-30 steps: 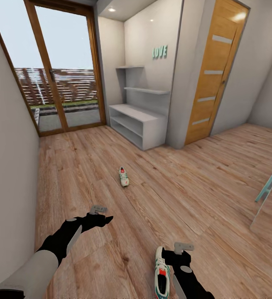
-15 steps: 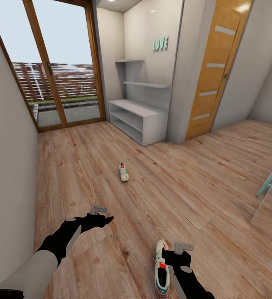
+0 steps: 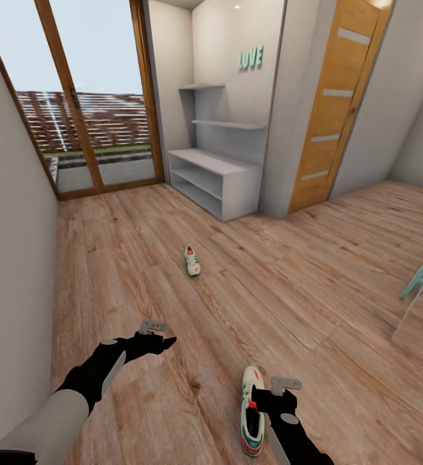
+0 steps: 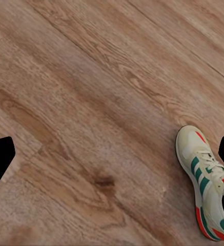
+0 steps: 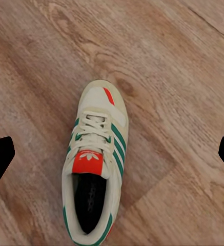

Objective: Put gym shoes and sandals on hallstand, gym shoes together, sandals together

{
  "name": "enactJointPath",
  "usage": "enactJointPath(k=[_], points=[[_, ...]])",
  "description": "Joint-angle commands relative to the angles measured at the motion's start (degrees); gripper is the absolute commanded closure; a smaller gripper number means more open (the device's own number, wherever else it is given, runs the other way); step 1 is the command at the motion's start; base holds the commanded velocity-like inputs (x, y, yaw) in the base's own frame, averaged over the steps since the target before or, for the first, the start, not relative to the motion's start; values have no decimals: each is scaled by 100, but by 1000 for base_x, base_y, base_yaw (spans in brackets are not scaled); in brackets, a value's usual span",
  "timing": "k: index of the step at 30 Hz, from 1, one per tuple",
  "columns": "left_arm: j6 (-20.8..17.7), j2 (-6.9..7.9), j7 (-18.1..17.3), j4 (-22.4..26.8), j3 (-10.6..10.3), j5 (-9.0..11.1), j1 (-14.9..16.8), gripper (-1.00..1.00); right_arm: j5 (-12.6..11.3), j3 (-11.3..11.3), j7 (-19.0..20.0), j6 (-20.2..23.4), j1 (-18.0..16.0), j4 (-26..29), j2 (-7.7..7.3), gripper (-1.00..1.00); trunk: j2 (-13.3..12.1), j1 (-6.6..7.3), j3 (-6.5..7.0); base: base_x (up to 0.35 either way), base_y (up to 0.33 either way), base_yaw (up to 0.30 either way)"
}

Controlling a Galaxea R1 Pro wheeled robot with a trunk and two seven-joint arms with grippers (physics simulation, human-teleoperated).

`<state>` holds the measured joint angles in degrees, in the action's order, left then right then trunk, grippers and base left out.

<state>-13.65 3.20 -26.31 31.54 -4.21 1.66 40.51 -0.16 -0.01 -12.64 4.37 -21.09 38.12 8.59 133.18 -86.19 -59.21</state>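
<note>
Gym shoe 1 (image 5: 95, 166) lies on the corridor floor (image 3: 288, 284) directly under my right gripper (image 5: 112, 151), spread wide and empty; gym shoe 2 (image 3: 192, 259) lies between it and the hallstand (image 3: 217, 181). Since 1 s ago the near shoe shows more fully as my view shifted, so descent to grasp looks next; my left gripper (image 4: 112, 154) is equally wide, holding nothing.

Wood-plank floor (image 3: 288, 290) stretching ahead of the grippers, glass door (image 3: 88, 97) glowing with daylight far ahead to the left, orange door (image 3: 337, 103) standing far ahead to the right, teal letters (image 3: 250, 59) hanging on the alcove wall (image 3: 237, 97), plain wall (image 3: 11, 258) running along the left
</note>
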Motion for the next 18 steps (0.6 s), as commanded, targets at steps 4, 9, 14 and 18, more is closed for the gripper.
enactJointPath(k=[4, 9, 14, 18], points=[[-34, 0, -5, 4, -18, 19, 5, -100, 1, 1, -19, 31, 0, 11, 2, -100, 164, -87, -79, 0, 0, 0], [-32, -2, -6, 3, -18, 19, 8, -100, 1, 1, -19, 34, 0, 11, 2, -100, 365, -197, -169, 0, 0, 0], [-31, -9, -6, 2, -18, 19, 9, -100, 1, 1, -19, 32, 0, 11, 2, -100, 565, -307, -259, 0, 0, 0], [-28, -11, -6, 1, -18, 19, 10, -100, 1, 1, -19, 30, 0, 11, 2, -100, 726, -395, -331, 0, 0, 0]])
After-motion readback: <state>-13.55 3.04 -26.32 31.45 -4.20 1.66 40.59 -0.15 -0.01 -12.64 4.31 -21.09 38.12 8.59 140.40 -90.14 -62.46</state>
